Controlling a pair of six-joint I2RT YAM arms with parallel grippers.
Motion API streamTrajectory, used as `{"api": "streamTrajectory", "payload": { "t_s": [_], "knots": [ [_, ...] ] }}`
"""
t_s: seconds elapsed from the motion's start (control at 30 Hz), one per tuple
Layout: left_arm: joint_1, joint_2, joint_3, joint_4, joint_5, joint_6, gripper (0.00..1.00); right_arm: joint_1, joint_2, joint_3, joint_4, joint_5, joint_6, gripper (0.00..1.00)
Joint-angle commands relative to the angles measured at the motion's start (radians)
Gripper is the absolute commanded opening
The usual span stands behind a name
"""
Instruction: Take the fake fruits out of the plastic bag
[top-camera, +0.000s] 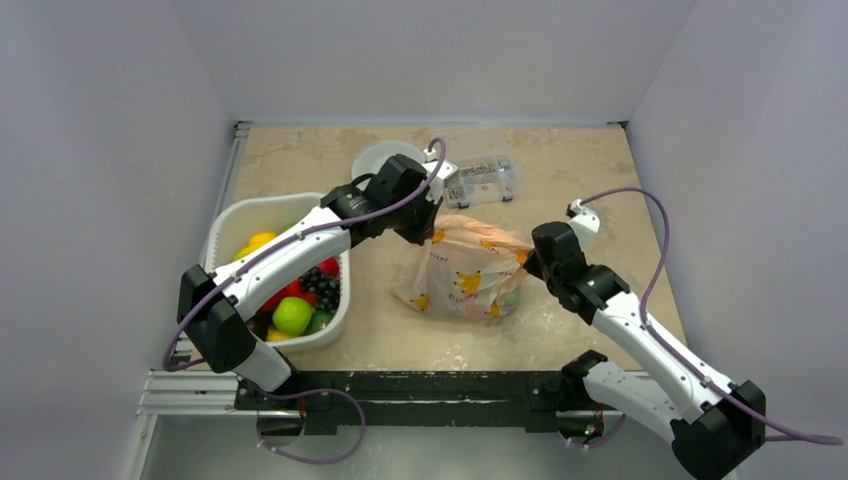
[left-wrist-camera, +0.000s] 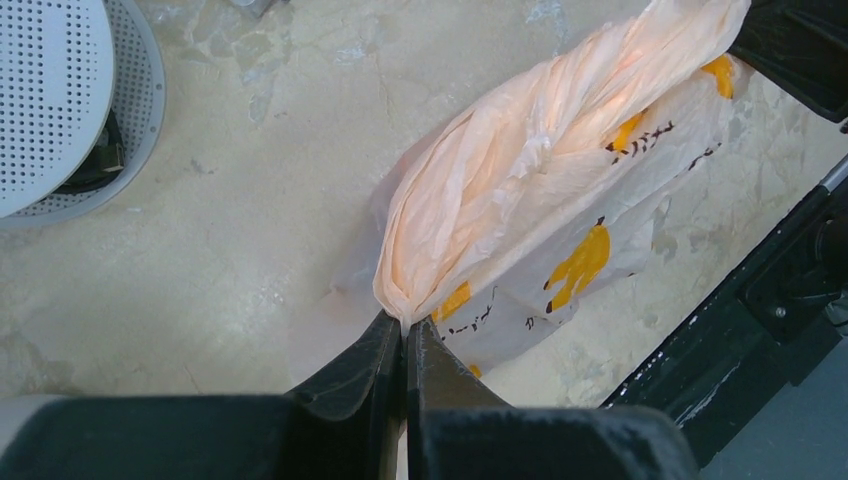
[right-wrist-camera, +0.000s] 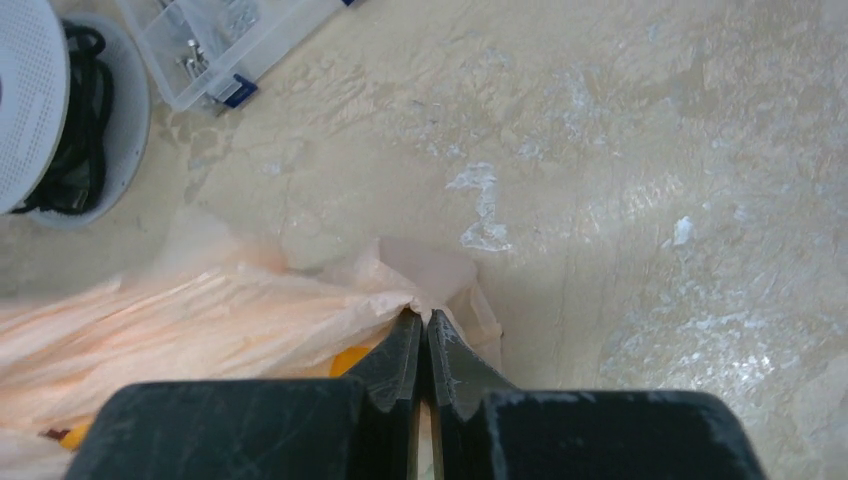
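left hand (left-wrist-camera: 405, 326): clamped on bunched edge of bag (left-wrist-camera: 540, 200)
right hand (right-wrist-camera: 421, 318): clamped on bag's opposite edge
bag: mid-desk (top-camera: 560, 170), between the arms, body resting on the surface
fruits (top-camera: 292, 315): pile in tub (top-camera: 222, 235); any inside bag, can't tell
handling: thin, soft, slippery film, probably light; may slip or tear, so grip gathered folds, not a single ply

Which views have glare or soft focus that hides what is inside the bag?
Top external: even light, sharp, yet the plastic bag shows its contents only dimly. Left wrist: the bag's film glows washed-out peach above the left gripper, whose near body looks soft. Right wrist: pale sheen patches on the table; right gripper body soft too.
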Motion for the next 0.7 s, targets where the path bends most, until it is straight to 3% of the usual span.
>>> {"api": "streamTrajectory", "payload": {
  "t_s": [0.0, 0.13, 0.2, 0.37, 0.5, 0.67],
  "knots": [
    [0.016, -0.056, -0.017, 0.023, 0.020, 0.016, 0.02, -0.009, -0.079, -0.012, 0.059, -0.071, -0.191, 0.00],
    [0.016, -0.074, -0.032, 0.049, 0.098, 0.038, 0.53, -0.010, -0.139, -0.031, 0.144, -0.210, -0.310, 0.00],
    [0.016, -0.085, -0.044, 0.063, 0.114, 0.043, 0.67, -0.009, -0.140, -0.026, 0.180, -0.309, -0.381, 0.00],
    [0.011, -0.098, -0.049, 0.077, 0.076, 0.066, 0.76, -0.009, -0.129, -0.032, 0.223, -0.477, -0.428, 0.00],
    [0.011, -0.068, -0.029, 0.067, 0.026, 0.076, 0.97, -0.009, -0.149, -0.051, 0.246, -0.520, -0.434, 0.00],
    [0.012, -0.017, 0.002, 0.054, -0.005, 0.077, 1.00, -0.007, -0.176, -0.067, 0.242, -0.559, -0.439, 0.00]
  ]
}}
